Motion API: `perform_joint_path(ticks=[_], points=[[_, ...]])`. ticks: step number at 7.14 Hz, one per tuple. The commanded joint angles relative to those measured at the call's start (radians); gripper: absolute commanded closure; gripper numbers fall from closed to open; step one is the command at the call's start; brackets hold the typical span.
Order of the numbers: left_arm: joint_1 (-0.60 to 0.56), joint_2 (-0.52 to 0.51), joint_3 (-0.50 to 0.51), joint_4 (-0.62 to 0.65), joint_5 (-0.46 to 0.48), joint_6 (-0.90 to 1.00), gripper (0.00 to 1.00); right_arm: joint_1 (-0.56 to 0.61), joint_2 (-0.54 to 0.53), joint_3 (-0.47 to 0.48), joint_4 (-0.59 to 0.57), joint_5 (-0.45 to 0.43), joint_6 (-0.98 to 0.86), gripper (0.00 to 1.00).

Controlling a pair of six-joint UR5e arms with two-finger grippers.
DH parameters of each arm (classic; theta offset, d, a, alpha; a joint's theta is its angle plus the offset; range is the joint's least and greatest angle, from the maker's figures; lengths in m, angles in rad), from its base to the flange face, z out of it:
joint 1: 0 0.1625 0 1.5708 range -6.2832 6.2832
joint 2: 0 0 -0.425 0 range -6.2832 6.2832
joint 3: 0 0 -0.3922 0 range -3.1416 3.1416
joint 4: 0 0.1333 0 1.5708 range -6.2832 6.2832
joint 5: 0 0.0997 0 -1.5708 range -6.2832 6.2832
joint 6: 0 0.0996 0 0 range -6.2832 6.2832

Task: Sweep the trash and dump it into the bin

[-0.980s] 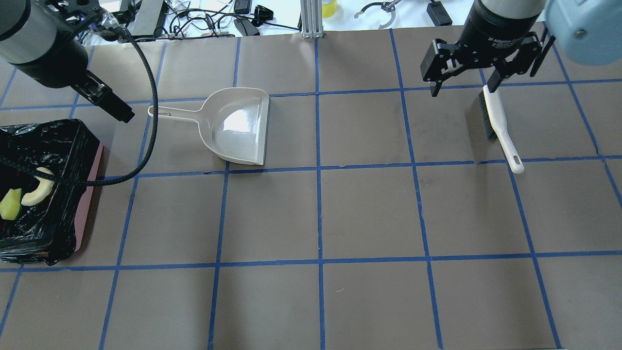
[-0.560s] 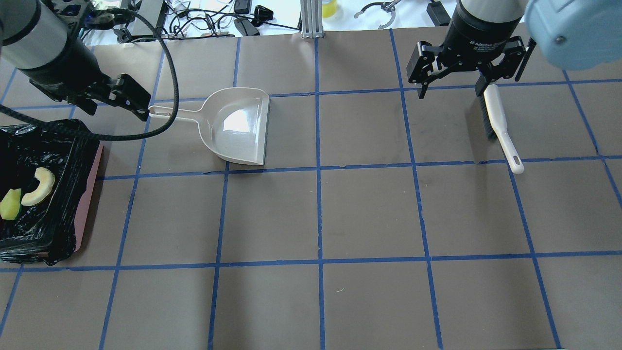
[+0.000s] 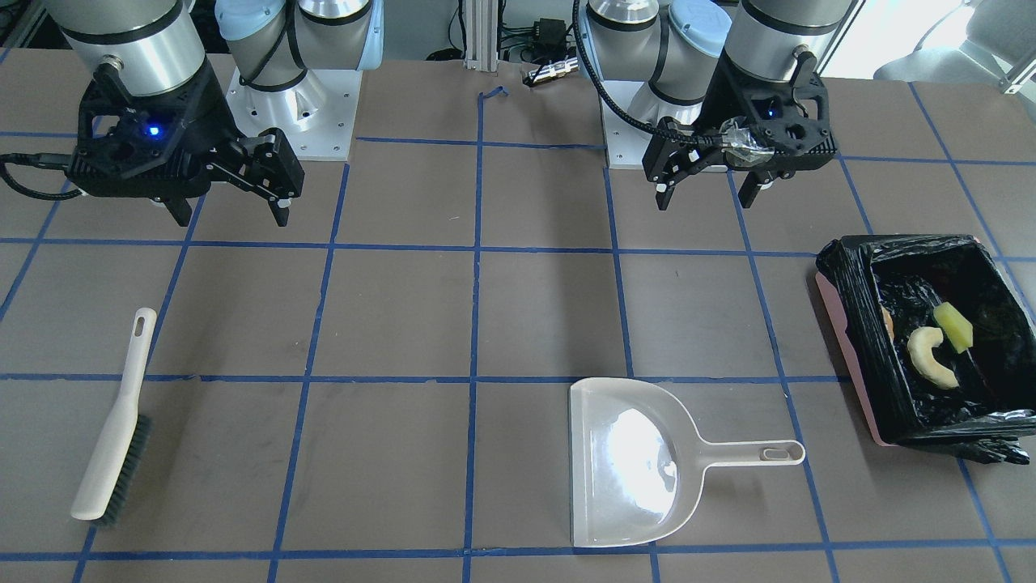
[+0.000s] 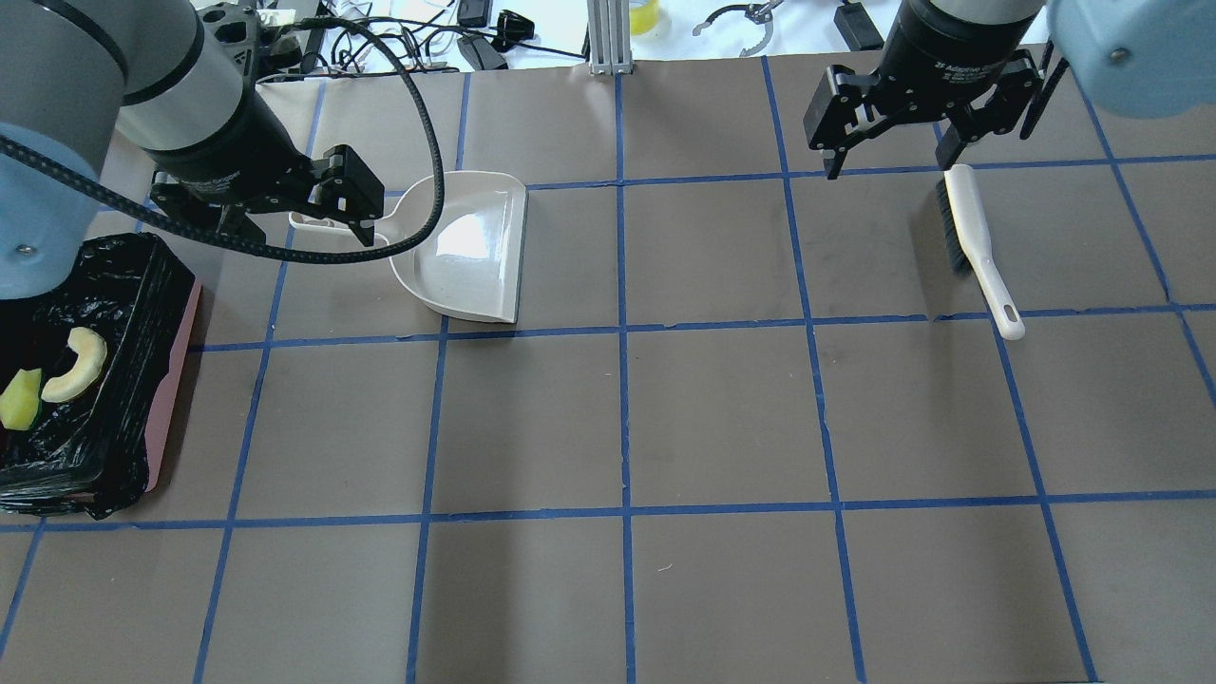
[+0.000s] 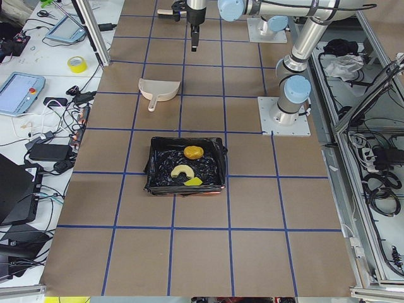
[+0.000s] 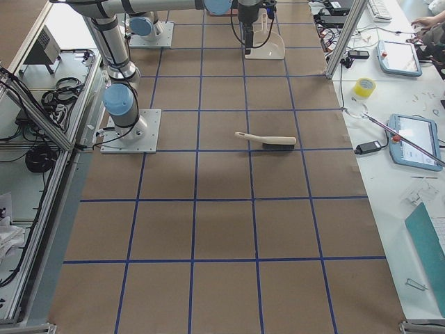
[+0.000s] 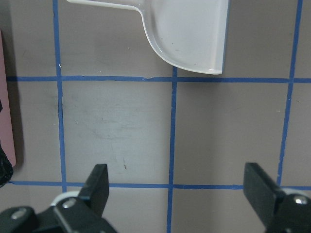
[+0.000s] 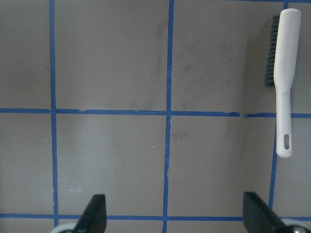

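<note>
The three trash pieces lie inside the bin (image 3: pixel 842 324), a pink container lined with a black bag at my left: a tan croissant (image 3: pixel 931 356), a yellow-green wedge (image 3: pixel 953 326) and an orange-brown lump (image 5: pixel 193 152). The croissant (image 4: pixel 74 364) and wedge (image 4: pixel 19 399) also show in the overhead view. The pale dustpan (image 4: pixel 465 247) lies empty on the table. My left gripper (image 4: pixel 299 228) is open and empty, held high, on the robot's side of the dustpan (image 7: pixel 194 34). My right gripper (image 4: pixel 893 163) is open and empty, raised beside the brush (image 4: pixel 974 237).
The white brush (image 3: pixel 113 437) with dark bristles lies flat at my right, handle towards the robot. The brown table has a blue tape grid. Cables, tape and tablets lie beyond the far edge (image 4: pixel 475 38). The arm bases (image 3: pixel 291 89) stand at the robot's side.
My left gripper has moved right, from by the bin to the robot's side of the dustpan, and turned. My right gripper has shifted slightly above the brush. Dustpan, brush and trash have not moved.
</note>
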Motion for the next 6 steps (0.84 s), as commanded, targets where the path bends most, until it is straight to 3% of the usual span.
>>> perform_joint_path(ticks=[1,6], points=[[-0.004,0.0,0.0,-0.001,-0.003,-0.005,0.0,-0.01,0.004,-0.001,-0.001,0.009,-0.002,0.0],[-0.006,0.001,0.0,-0.001,0.003,-0.005,0.0,-0.02,-0.011,0.003,0.015,0.01,-0.015,0.0]])
